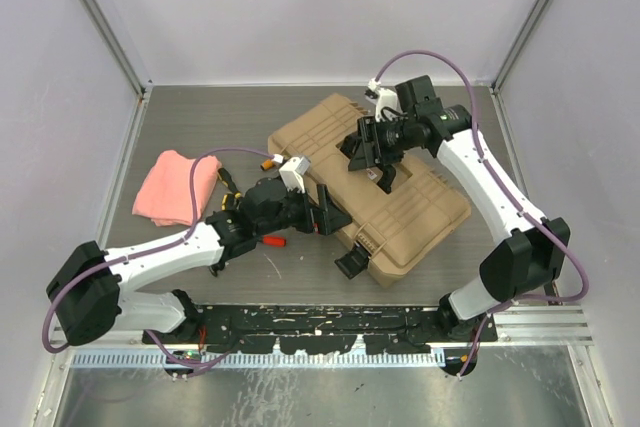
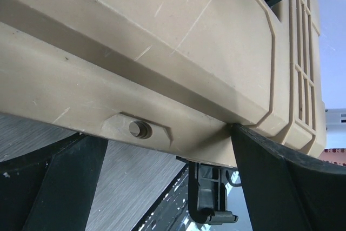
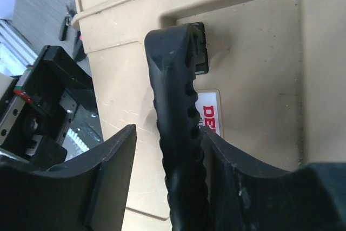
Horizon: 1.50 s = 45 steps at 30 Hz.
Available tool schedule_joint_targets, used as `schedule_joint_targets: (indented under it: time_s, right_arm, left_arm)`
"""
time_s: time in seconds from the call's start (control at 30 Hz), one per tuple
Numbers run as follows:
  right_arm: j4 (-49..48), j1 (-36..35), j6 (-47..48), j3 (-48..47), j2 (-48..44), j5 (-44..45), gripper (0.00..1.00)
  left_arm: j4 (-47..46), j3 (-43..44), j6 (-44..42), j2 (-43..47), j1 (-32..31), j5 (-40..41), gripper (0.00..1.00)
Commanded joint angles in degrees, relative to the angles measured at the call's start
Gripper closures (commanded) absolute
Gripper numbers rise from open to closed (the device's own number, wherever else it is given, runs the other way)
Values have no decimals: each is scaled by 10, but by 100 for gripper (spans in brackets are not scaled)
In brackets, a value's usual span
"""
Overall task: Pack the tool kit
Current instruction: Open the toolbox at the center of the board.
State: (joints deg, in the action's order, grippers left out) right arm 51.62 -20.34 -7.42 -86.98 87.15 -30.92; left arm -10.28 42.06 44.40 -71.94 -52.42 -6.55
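Tool kit case [image 1: 425,209], tan and shut, lies on the table [image 1: 200,117], its long axis running far-left to near-right. Its white label [image 3: 210,113] shows red "DE", the rest hidden. The right hand [image 3: 168,133] loosely straddles the black carry handle [image 3: 175,79] with a gap on one side. The left hand [image 2: 158,136] gapes wide at the case's near-left edge.

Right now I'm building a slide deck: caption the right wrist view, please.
Right tool straddles the black carry handle of the tan case, beside its red-lettered white label.

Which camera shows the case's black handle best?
Right wrist: the handle is close, between the right end effector's fingers. From the top, that end effector mostly hides it. Left wrist shows only the case's side.
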Motion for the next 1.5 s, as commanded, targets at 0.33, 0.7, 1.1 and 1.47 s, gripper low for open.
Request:
schedule_joint_targets:
  time_s: [0.33,0.7,1.1,1.47]
  right_arm:
    - [29,-54,-6,-64,-25,178,91]
    - [-63,-56,-49,-50,-72,202,99]
    - [-59,-54,-40,-50,-74,203,99]
    - [-66,-32,-68,-63,-66,148,99]
  left_arm:
    - [-5,28,-12,16,-2,-4,2]
    - [31,12,-25,92,0,29,2]
    - [-23,5,2,99,0,12,2]
    - [-70,-25,51,106,1,40,2]
